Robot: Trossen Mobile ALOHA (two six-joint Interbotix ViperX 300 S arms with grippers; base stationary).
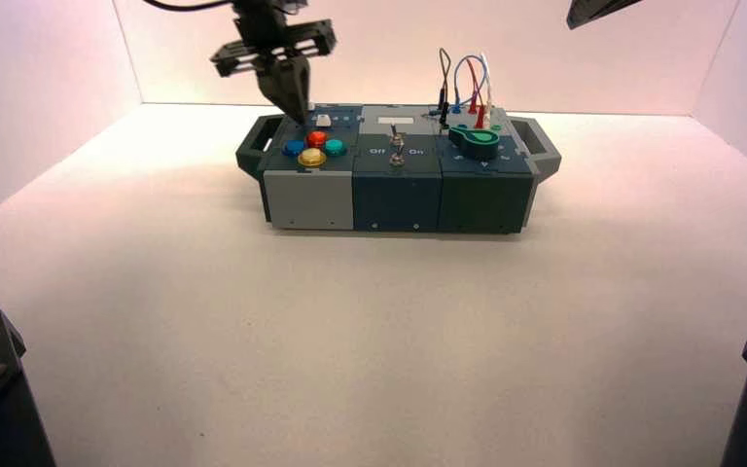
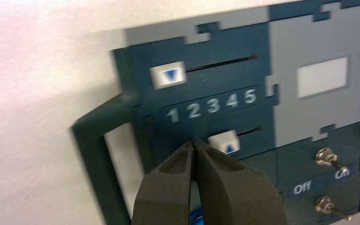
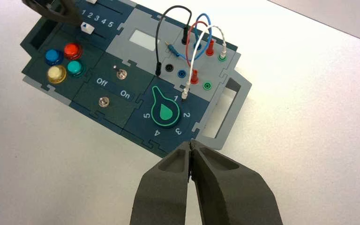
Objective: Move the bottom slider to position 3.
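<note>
The bottom slider's white knob [image 2: 223, 141] sits in its dark track, below the numerals 3 and 4 of the row 1 to 5. It also shows in the high view [image 1: 324, 121] and the right wrist view [image 3: 87, 28]. My left gripper [image 2: 194, 143] is shut and empty, its tip close beside the knob on the low-number side, over the box's left rear corner [image 1: 297, 109]. The second white knob [image 2: 168, 75] sits near numeral 1 on the upper track. My right gripper [image 3: 191, 143] is shut and empty, held high off the box's right end.
The box [image 1: 399, 199] stands at the back middle of the white table. Blue, red, yellow and teal buttons [image 1: 313, 149] lie in front of the sliders. Two metal toggles [image 1: 398, 151], a green knob [image 1: 477, 142] and looped wires [image 1: 467, 88] lie to the right.
</note>
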